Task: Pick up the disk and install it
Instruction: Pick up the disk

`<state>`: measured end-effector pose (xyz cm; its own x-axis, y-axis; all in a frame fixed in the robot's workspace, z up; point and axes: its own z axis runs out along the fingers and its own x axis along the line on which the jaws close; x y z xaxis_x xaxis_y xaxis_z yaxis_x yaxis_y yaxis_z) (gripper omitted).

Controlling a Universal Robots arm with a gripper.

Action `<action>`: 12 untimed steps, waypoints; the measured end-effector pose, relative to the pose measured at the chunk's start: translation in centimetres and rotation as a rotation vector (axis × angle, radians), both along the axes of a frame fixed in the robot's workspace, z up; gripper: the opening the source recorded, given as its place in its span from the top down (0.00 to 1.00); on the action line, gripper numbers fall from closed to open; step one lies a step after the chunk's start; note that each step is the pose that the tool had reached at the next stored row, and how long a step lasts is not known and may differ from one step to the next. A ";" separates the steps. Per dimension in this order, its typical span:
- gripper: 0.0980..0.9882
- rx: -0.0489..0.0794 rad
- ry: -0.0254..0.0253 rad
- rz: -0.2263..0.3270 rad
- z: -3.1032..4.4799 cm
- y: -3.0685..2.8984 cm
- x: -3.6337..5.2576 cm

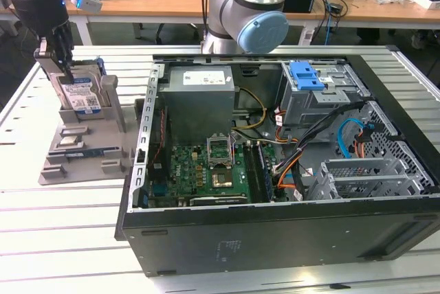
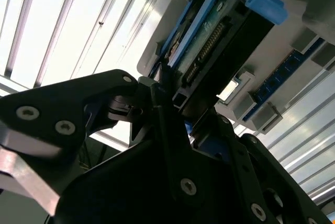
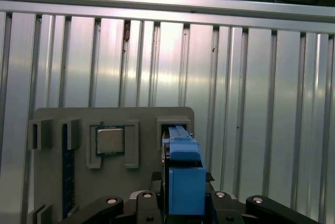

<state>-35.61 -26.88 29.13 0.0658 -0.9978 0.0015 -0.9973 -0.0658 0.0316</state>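
Observation:
The disk (image 1: pixel 81 95), silver-grey with a blue-and-white label and blue side rails, stands on edge in a slot of a grey holder stand (image 1: pixel 82 150) at the exterior view's left. My gripper (image 1: pixel 60 60) comes down from above and grips the disk's upper end. In both wrist views the black jaws press against the two sides of the disk (image 3: pixel 183 166) (image 2: pixel 220 51), with my gripper (image 3: pixel 184 192) (image 2: pixel 183 109) shut on it. The disk's lower part still sits inside the stand's slot.
The open computer case (image 1: pixel 275 225) lies to the exterior view's right of the stand, with a grey power supply (image 1: pixel 199 98) and a metal drive cage (image 1: pixel 323 95) topped by a blue bracket (image 1: pixel 306 75). A processor chip (image 3: pixel 109 140) rests in the stand.

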 end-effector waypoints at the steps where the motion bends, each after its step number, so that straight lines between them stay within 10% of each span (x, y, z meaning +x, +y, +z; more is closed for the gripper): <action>1: 0.70 0.000 0.0000 0.000 0.00 0.00 0.00; 12: 0.70 0.000 0.0001 0.000 0.00 0.00 0.05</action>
